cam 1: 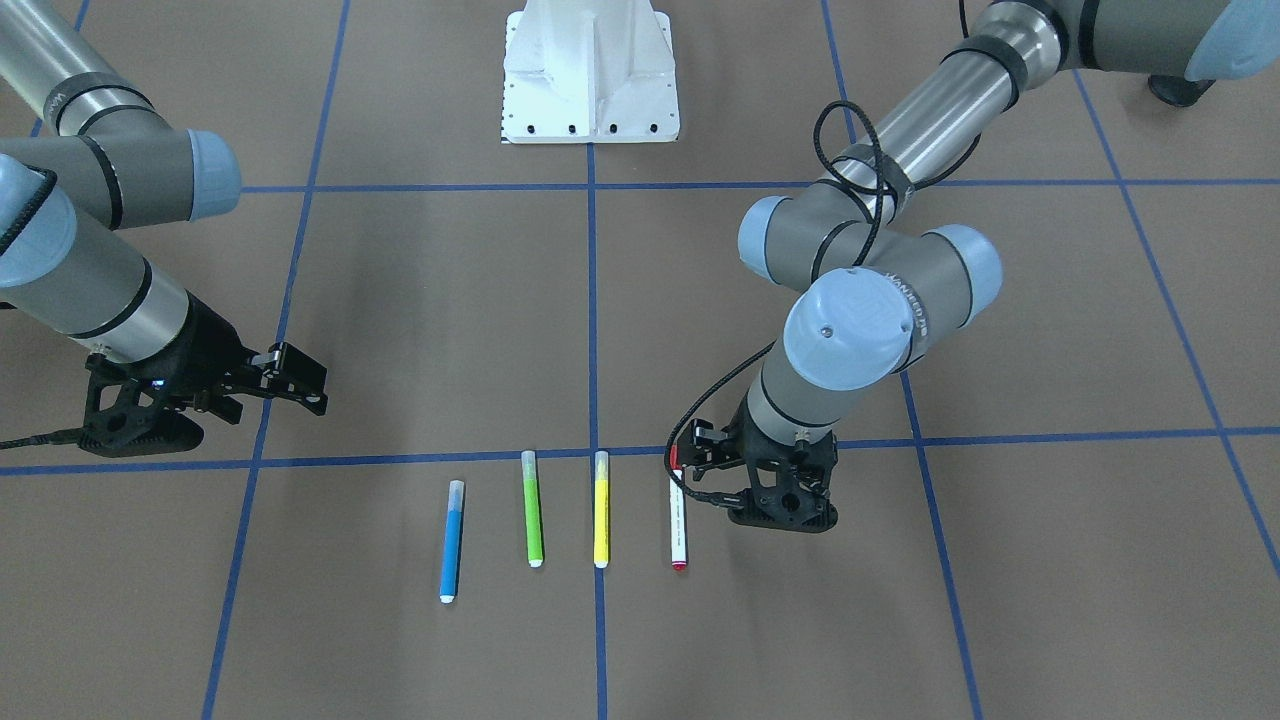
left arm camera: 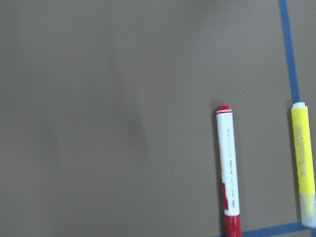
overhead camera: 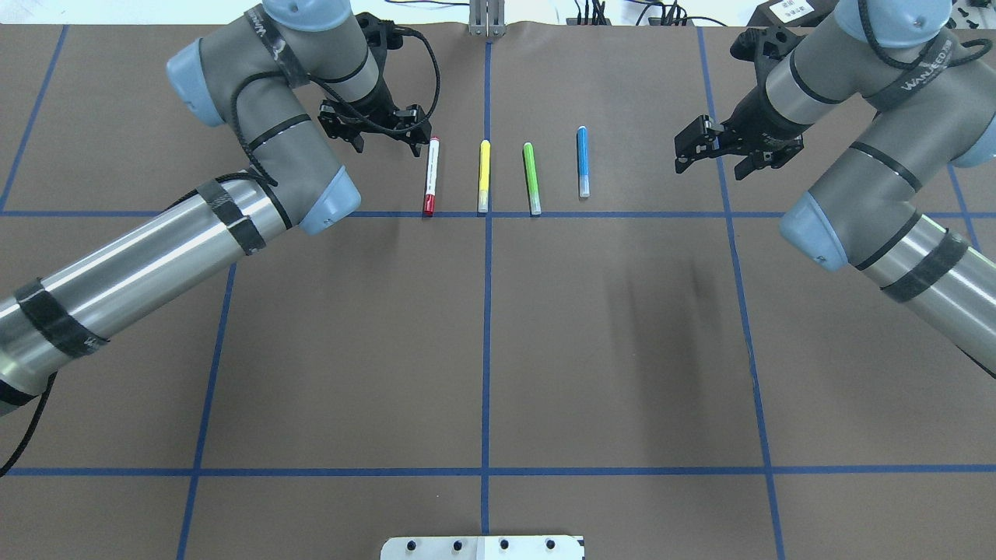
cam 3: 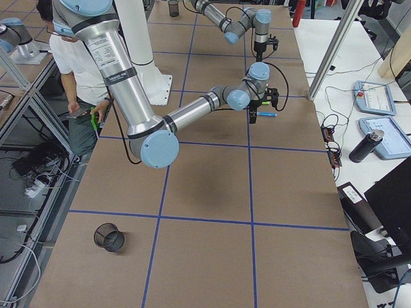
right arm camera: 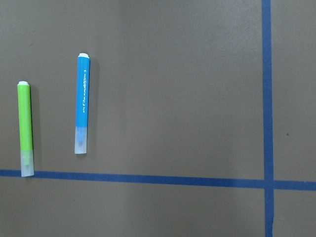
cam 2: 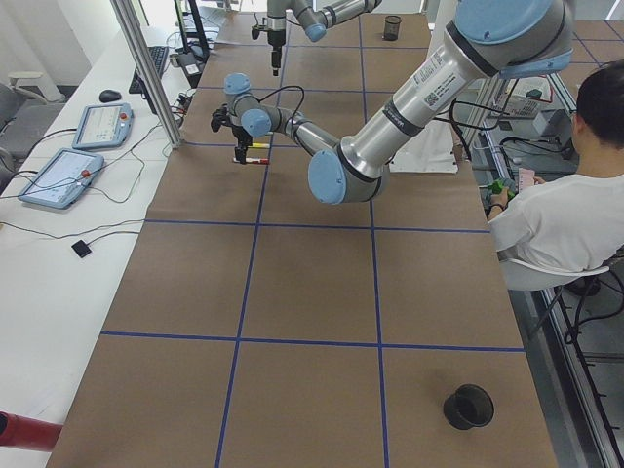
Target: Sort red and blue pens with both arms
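The red pen point(overhead camera: 430, 177), white-barrelled with a red cap, lies at the left end of a row of markers, and also shows in the front view point(cam 1: 678, 520) and the left wrist view point(left arm camera: 229, 168). The blue pen point(overhead camera: 582, 161) with its clear cap lies at the row's right end point(cam 1: 452, 540) point(right arm camera: 83, 103). My left gripper point(overhead camera: 387, 144) point(cam 1: 693, 465) hangs open low over the table, just beside the red pen's far end and apart from it. My right gripper point(overhead camera: 710, 167) point(cam 1: 305, 380) is open and holds nothing, well to the right of the blue pen.
A yellow marker point(overhead camera: 483, 176) and a green marker point(overhead camera: 531, 178) lie between the two pens. Blue tape lines grid the brown table. A black mesh cup point(cam 2: 468, 407) stands near the table's left end. A seated person point(cam 2: 570, 210) is beside the table.
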Robot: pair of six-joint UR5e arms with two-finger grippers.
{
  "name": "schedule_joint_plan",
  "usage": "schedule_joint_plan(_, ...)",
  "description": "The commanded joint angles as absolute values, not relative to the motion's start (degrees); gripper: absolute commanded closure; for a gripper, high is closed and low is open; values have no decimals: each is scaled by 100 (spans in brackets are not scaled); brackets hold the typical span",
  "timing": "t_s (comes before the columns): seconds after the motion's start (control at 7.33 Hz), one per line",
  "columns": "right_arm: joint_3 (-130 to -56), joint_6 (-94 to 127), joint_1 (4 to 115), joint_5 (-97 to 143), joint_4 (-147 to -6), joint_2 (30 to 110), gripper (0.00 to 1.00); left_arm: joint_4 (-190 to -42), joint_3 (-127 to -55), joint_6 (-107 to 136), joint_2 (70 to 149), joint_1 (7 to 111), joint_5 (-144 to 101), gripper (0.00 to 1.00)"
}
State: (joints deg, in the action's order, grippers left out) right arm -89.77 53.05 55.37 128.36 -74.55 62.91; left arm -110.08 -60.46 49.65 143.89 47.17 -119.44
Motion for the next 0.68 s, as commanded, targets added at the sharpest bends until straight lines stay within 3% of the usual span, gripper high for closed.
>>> schedule_joint_plan(0.0, -8789, 5317, 5493, 12727, -7453, 6117, 1, -11381, -5608, 4966, 14642, 4545, -11586, 18)
schedule_joint_plan(0.55, -8684, 5335, 5353, 12314, -7453, 5959, 1, -12241, -4915, 4983, 14844, 4255, -10813, 35)
